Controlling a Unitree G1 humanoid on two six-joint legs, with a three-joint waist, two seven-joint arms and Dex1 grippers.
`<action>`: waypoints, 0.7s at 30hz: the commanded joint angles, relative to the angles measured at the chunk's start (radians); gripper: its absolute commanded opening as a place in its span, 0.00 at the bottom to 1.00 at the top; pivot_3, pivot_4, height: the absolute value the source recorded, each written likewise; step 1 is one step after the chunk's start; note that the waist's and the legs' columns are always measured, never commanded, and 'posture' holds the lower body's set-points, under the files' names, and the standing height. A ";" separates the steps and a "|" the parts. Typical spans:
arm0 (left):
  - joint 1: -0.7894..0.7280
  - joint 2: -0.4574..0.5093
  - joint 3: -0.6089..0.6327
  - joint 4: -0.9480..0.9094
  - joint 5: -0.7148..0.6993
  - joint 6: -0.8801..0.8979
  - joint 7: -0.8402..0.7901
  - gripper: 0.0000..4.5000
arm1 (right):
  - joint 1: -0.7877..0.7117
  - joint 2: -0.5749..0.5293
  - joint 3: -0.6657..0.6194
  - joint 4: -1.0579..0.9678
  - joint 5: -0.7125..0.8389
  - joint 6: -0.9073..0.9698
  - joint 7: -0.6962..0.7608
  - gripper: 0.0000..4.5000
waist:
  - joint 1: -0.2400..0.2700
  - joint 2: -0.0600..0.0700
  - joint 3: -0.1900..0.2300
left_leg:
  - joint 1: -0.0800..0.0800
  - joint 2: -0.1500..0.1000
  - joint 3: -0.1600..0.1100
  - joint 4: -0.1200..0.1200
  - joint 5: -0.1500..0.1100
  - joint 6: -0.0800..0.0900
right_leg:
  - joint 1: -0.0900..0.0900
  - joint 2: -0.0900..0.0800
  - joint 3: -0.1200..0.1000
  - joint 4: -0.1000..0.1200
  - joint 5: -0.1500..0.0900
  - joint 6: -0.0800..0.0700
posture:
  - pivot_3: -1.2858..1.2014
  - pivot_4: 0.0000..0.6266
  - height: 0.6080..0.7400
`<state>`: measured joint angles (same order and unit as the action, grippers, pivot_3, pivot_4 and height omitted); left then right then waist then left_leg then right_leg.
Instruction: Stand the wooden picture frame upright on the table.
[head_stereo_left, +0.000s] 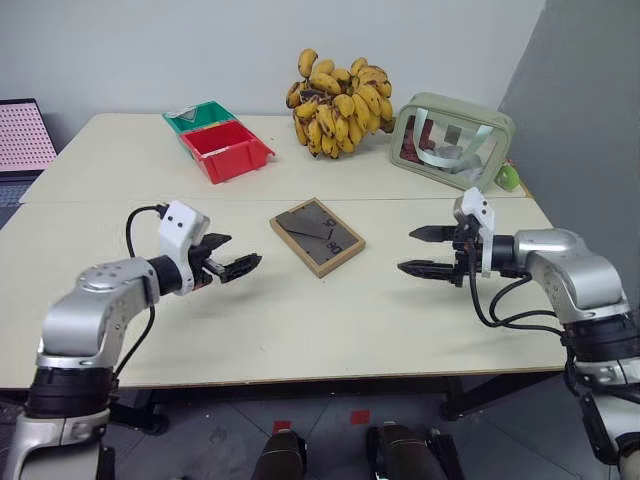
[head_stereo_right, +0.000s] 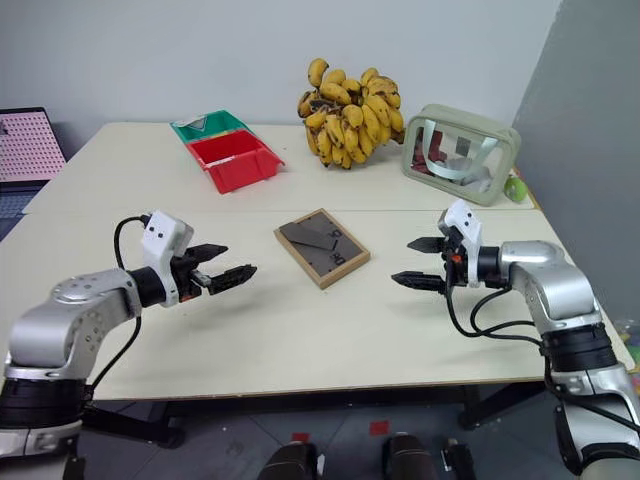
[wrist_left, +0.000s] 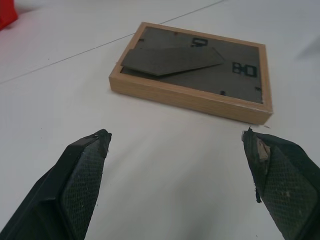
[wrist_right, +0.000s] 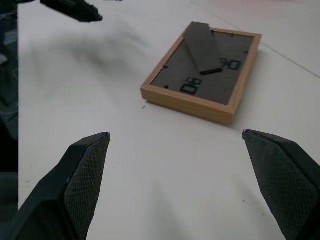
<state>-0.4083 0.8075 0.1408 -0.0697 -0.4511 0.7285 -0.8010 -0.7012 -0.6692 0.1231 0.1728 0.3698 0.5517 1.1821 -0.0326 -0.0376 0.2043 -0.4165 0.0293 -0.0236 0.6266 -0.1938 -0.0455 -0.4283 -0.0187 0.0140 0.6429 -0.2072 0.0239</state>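
The wooden picture frame (head_stereo_left: 317, 236) lies flat in the middle of the cream table (head_stereo_left: 300, 330), dark back up, its fold-out stand folded against the back. My left gripper (head_stereo_left: 236, 263) hovers above the table to the frame's left, open and empty, fingers aimed at the frame (wrist_left: 195, 80). To the frame's right, my right gripper (head_stereo_left: 424, 251) is open and empty too, its fingers pointing left at the frame (wrist_right: 202, 72). Neither gripper touches the frame.
At the back of the table stand a red bin (head_stereo_left: 226, 150) and a green bin (head_stereo_left: 197, 116), a bunch of bananas (head_stereo_left: 340, 104) and a pale green clear-sided pouch (head_stereo_left: 452, 140). A table seam runs just behind the frame.
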 joint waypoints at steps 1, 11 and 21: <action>-0.016 0.013 -0.012 -0.021 0.011 -0.018 -0.020 1.00 | -0.042 0.002 -0.003 0.046 -0.021 -0.048 0.023 0.99 | 0.001 0.000 0.000 | 0.000 0.000 0.000 0.000 0.000 0.000 | 0.000 0.000 0.000 0.000 0.000 0.000 | 0.52 0.24 1.00; -0.027 -0.012 0.010 -0.021 0.023 -0.021 0.039 1.00 | -0.068 0.034 -0.009 0.106 -0.051 -0.090 0.002 0.99 | 0.001 0.000 0.000 | -0.002 0.000 0.000 0.000 0.000 0.000 | -0.002 0.000 0.000 0.001 0.000 0.000 | 0.52 0.24 1.00; -0.026 -0.141 0.079 -0.041 0.013 0.027 0.242 0.84 | -0.228 0.184 -0.077 0.441 -0.148 -0.237 -0.297 1.00 | 0.000 0.000 0.000 | -0.001 0.000 0.001 0.000 0.000 0.000 | -0.002 0.000 0.001 0.002 0.001 0.002 | 0.52 0.24 1.00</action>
<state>-0.4321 0.6918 0.1731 -0.0691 -0.4241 0.7452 -0.6149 -0.8908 -0.5005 0.0747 0.5668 0.2471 0.3639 0.9489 -0.0331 -0.0376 0.2045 -0.4177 0.0294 -0.0229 0.6266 -0.1936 -0.0455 -0.4301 -0.0183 0.0149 0.6445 -0.2047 0.0278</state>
